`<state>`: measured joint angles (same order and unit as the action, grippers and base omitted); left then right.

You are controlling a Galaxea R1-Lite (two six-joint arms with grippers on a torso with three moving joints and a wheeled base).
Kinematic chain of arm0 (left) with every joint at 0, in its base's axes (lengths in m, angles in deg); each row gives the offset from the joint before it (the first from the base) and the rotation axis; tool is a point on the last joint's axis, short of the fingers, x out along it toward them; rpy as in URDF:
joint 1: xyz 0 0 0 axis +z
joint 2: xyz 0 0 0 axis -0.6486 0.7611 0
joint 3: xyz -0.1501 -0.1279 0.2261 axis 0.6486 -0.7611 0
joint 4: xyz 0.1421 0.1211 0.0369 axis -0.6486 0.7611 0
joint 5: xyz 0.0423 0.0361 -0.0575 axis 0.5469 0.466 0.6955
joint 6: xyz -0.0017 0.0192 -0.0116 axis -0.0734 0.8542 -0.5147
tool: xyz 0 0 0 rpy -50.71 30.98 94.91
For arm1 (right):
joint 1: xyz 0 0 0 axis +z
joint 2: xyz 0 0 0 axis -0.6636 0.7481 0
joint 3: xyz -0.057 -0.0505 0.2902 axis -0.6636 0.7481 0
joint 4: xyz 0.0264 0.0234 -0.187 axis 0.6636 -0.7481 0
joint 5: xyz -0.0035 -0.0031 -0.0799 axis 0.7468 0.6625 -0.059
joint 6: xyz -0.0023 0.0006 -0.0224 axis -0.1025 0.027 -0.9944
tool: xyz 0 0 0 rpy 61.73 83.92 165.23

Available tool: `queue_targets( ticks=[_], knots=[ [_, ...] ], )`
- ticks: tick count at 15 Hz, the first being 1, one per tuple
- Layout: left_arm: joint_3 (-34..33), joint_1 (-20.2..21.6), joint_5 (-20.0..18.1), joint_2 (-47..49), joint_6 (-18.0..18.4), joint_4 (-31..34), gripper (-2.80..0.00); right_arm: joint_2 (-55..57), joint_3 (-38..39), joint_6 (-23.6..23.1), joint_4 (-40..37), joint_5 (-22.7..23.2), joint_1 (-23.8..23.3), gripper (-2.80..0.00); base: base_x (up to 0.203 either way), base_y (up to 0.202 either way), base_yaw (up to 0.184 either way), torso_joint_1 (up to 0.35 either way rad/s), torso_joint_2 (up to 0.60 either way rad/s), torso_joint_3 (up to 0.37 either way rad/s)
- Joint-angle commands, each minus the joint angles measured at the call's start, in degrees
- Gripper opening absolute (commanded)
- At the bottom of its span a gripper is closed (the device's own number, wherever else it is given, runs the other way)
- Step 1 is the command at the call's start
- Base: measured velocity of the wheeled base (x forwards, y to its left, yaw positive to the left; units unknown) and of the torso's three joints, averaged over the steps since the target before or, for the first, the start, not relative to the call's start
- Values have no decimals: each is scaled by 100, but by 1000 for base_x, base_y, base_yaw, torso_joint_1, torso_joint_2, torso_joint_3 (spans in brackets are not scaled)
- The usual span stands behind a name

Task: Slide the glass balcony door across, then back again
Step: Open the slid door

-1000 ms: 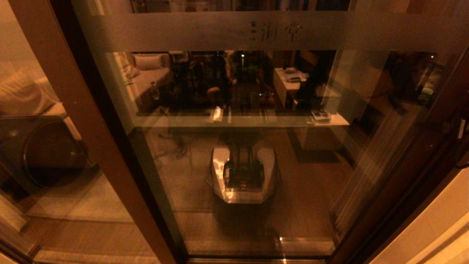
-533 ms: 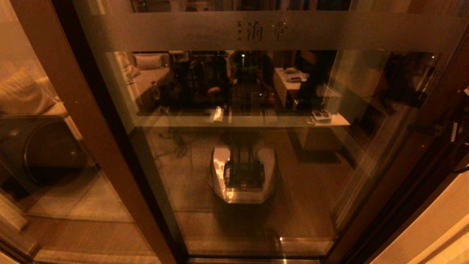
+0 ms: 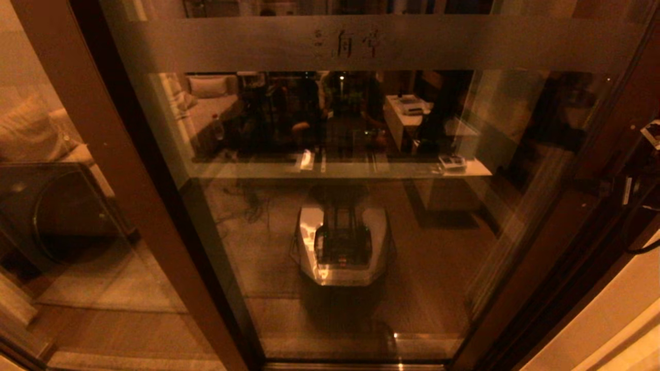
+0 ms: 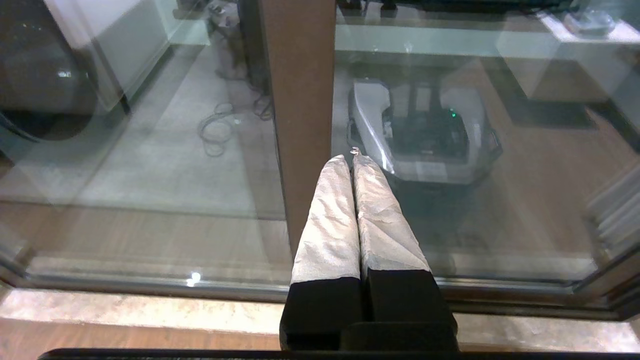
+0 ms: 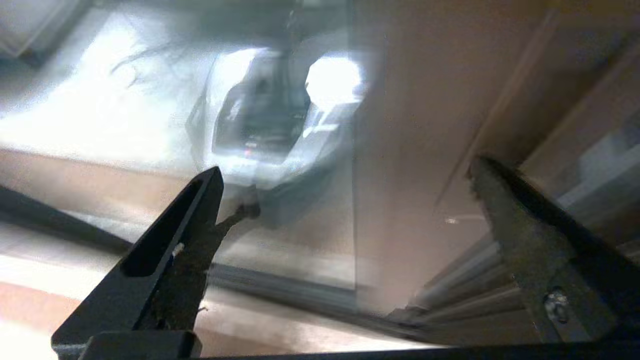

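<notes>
The glass balcony door (image 3: 361, 206) fills the head view; its frosted band (image 3: 464, 44) carries faint characters near the top. Its dark brown right stile (image 3: 588, 206) runs down the right side. My right gripper (image 3: 626, 188) is at that stile, partly cut off by the view's edge. In the right wrist view the gripper (image 5: 347, 167) is open, with the brown stile (image 5: 410, 150) between its black fingers (image 5: 200, 210). Whether a finger touches the stile I cannot tell. My left gripper (image 4: 352, 157) is shut and empty, pointing at the glass beside a brown post (image 4: 300, 90).
A fixed brown-framed panel (image 3: 98, 154) stands at the left, with a dark round-fronted appliance (image 3: 56, 211) behind it. The glass reflects my own base (image 3: 340, 247). The floor track (image 3: 356, 365) runs along the bottom. A cream wall (image 3: 608, 319) lies at the lower right.
The characters on the frosted band have shifted steadily to the left. The door's right stile and my right arm have moved left with them.
</notes>
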<state>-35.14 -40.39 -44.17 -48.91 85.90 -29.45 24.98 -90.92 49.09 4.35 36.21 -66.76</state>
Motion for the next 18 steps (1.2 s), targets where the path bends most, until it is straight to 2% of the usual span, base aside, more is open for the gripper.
queue_targets(
  ticks=[1,6,8,11,12,14,18],
  knots=[
    [1,4,1,0,-2,2,-280,-107,72,-11,52,-44,69,0,0,0,0,0,0,0],
    [1,1,1,8,-2,2,-280,-375,319,-20,133,-73,31,0,0,0,0,0,0,0],
    [1,0,1,3,-2,2,-280,-642,530,-26,207,-83,-205,0,0,0,0,0,0,0],
    [1,4,1,9,-2,2,-280,-1067,637,-114,228,-151,-819,0,0,0,0,0,0,0],
    [1,2,1,7,-2,2,-280,-1182,637,-165,228,-242,-1013,-280,0,0,0,0,0,0],
    [1,4,1,6,-2,2,-280,-1317,624,-185,221,-288,-1217,-280,0,0,0,0,0,0],
    [1,4,5,2,-2,2,-280,-994,351,-170,202,-392,-1212,-280,0,0,0,0,0,0]
  ],
)
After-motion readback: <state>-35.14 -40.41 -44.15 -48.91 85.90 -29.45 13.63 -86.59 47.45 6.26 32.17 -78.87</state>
